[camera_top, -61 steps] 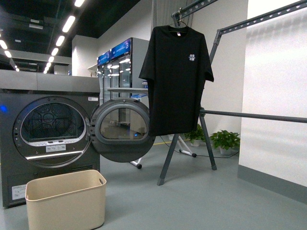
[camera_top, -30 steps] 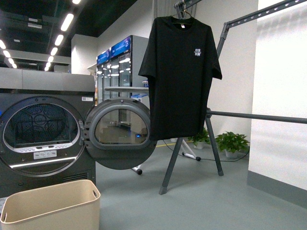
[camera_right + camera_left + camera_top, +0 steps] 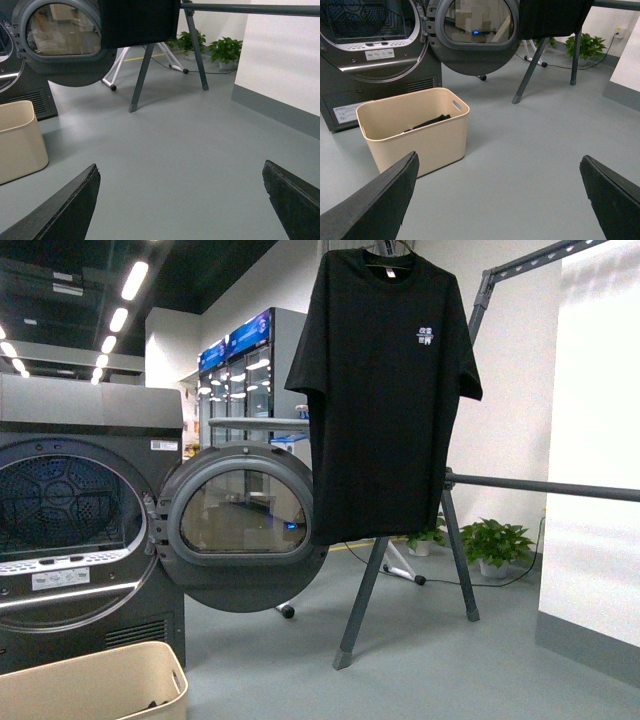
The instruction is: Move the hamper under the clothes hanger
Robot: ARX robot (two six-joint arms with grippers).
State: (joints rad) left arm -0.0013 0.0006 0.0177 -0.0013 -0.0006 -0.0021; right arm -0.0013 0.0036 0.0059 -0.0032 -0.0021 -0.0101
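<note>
Three views, one moment. Front cam: the beige hamper (image 3: 95, 687) sits at lower left on the grey floor (image 3: 450, 670), just in front of the dryer (image 3: 70, 530), whose round door (image 3: 240, 530) hangs open. To the right stands the clothes hanger (image 3: 360, 608), A-frame legs splayed, w/ a black T-shirt (image 3: 385, 400) hanging high on it. The hamper is well apart from those legs and not beneath the shirt. Potted plants (image 3: 495, 540) line the far wall.

Left wrist cam: I see the left gripper (image 3: 497, 160) spread wide, its dark fingers (image 3: 380, 200) at opp. edges of the frame, w/ only floor btwn them and nothing held. The hamper stands upright ahead of it, a dark garment (image 3: 427, 121) lying inside and the dryer right behind. Two rack legs show beyond the dryer door.

Right wrist cam: the right gripper (image 3: 180, 167) is likewise wide open & holds nothing. One end of the hamper shows near the dryer. The rack's legs and lower crossbar are ahead, the shirt's hem hanging over bare floor.
</note>
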